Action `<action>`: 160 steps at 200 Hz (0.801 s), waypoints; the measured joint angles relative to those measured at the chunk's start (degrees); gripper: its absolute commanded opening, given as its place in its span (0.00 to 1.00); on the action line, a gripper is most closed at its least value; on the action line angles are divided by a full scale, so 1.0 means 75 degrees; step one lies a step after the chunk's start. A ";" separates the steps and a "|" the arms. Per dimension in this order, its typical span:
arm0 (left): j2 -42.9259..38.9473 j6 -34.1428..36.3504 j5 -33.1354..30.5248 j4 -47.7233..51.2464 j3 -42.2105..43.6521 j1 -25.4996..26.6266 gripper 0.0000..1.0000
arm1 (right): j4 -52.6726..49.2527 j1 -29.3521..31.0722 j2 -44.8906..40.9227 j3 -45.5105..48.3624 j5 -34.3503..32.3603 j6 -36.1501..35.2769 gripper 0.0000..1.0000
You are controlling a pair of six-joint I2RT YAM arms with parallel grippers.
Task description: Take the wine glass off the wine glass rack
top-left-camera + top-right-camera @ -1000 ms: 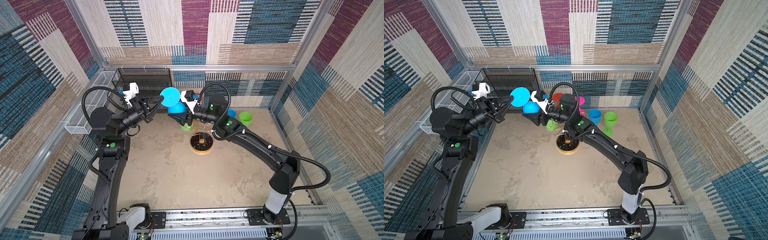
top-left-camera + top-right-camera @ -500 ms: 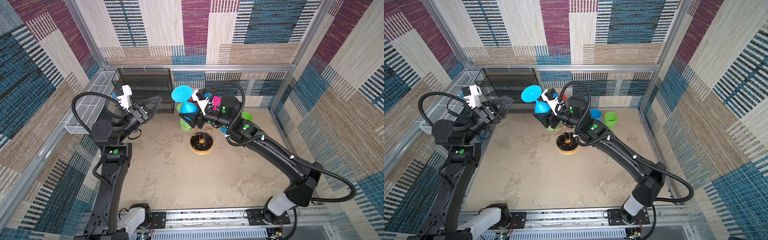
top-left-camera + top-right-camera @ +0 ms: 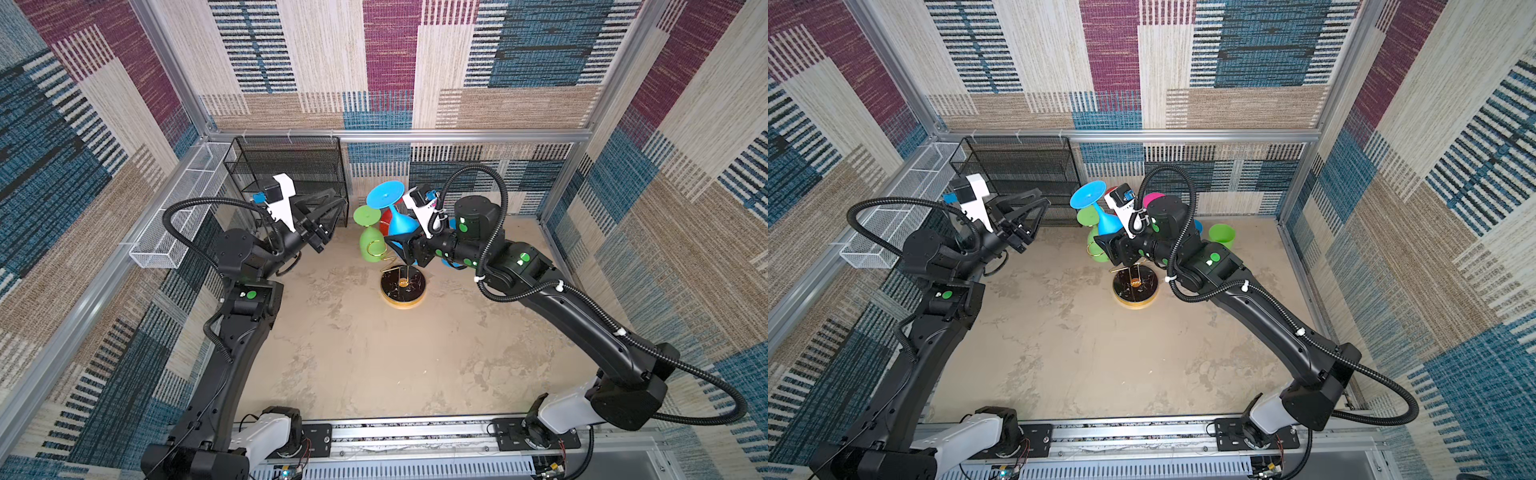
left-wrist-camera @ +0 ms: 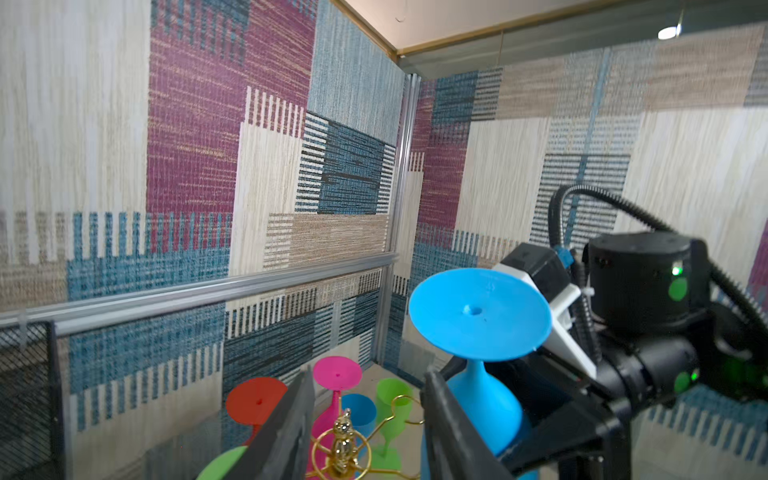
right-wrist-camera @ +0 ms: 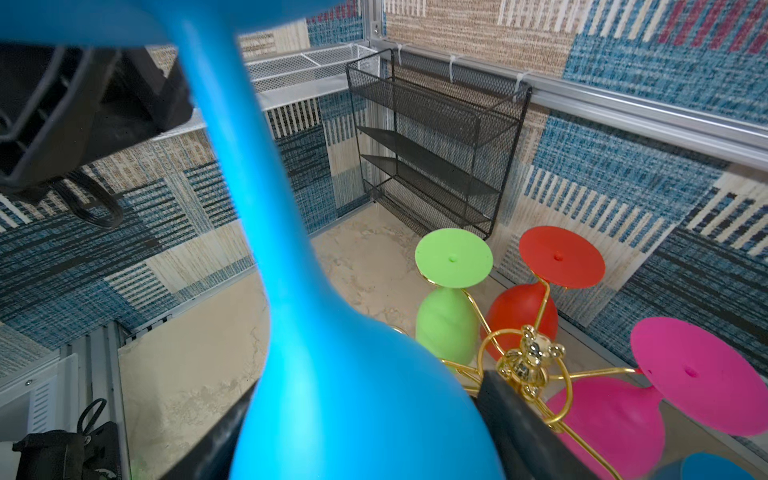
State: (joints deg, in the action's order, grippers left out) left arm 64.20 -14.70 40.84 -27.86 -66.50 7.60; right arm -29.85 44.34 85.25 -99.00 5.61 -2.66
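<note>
1. Step in hand: we judge the carry to the rack to be nearly done and the hang-up to be in hand. The right pincer is clamped across the bowl of the blue wine glass and holds it foot-up and tilted.
2. Location: the glass sits in the air above the wine glass rack, just beside its gold top. In the right wrist view the stem runs bare, with no ring around it.
3. The left pincer stands open and holds nothing. It hovers near the black mesh shelf, well apart from the rack.
4. Next move, in our judgement: bring the glass to the gold wire, then hang it foot-up on the rack. The green glass hangs just beside the path and calls for clearance.
5. Condition of the glass: opaque bright blue, plastic in look, with a broad flat foot with a small centre hole, a slender stem and a rounded bowl. We see no damage.
6. The red glass and pink glass hang inverted on the rack.
</note>
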 measured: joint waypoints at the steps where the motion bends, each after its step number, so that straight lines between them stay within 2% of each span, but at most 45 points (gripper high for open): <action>1: 0.0000 0.0064 0.0003 -0.0012 0.0012 0.0006 0.45 | -0.0006 -0.0003 0.0006 -0.0009 0.0000 0.0000 0.55; 31: 0.0099 0.2509 0.0280 -0.0239 0.0443 0.0125 0.44 | -0.0256 -0.0143 0.0338 -0.0405 0.0050 -0.0003 0.53; 58: 0.0280 0.3739 0.0807 -0.0927 0.0612 0.0125 0.44 | -0.0469 -0.0227 0.0667 -0.0615 0.0242 -0.0015 0.51; 117: 0.0813 0.4523 0.1376 -0.2052 0.0697 0.0152 0.44 | -0.0595 -0.0221 0.0979 -0.0662 0.0775 -0.0154 0.48; 160: 0.0991 0.4596 0.1434 -0.2489 0.0726 0.0157 0.43 | -0.0618 -0.0221 0.1090 -0.0662 0.1105 -0.0175 0.46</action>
State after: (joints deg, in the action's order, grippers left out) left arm 71.64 19.77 51.59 -46.52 -61.06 8.78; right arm -34.48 42.68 93.43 -103.96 13.89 -3.97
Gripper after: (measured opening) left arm 0.437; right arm 0.750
